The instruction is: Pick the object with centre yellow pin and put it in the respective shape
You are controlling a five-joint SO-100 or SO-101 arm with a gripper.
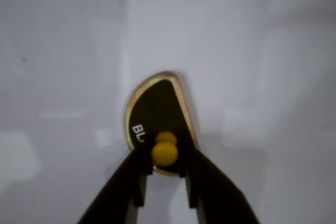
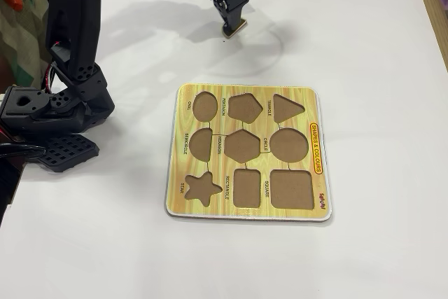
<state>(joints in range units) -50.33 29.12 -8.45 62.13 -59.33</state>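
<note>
In the wrist view, the semicircle piece [image 1: 157, 121] is seen with its dark face turned to the camera, a tan rim around it and the white letters "BL" near its curved edge. Its round yellow knob [image 1: 165, 153] is caught between the two black fingers [image 1: 131, 182] of the gripper [image 1: 165, 162], which rise from the bottom edge of the picture. The jaws are closed against the knob from either side, one finger to its left and one to its right, while most of the piece extends beyond the fingertips towards the top of the view. Behind the piece only the pale table [image 1: 63, 77] is seen, and a soft shadow lies beside the piece.

In the fixed view, the gripper [image 2: 234, 27] is found near the top of the picture, with the piece [image 2: 235, 29] held at its tip and the white table [image 2: 364, 54] seen around it, well apart from the yellow puzzle board [image 2: 248, 215]. The semicircle recess [image 2: 201, 143] is seen at the left of the board's middle row, empty, below the oval recess [image 2: 204, 106]. Whether the piece touches the table cannot be told.
</note>
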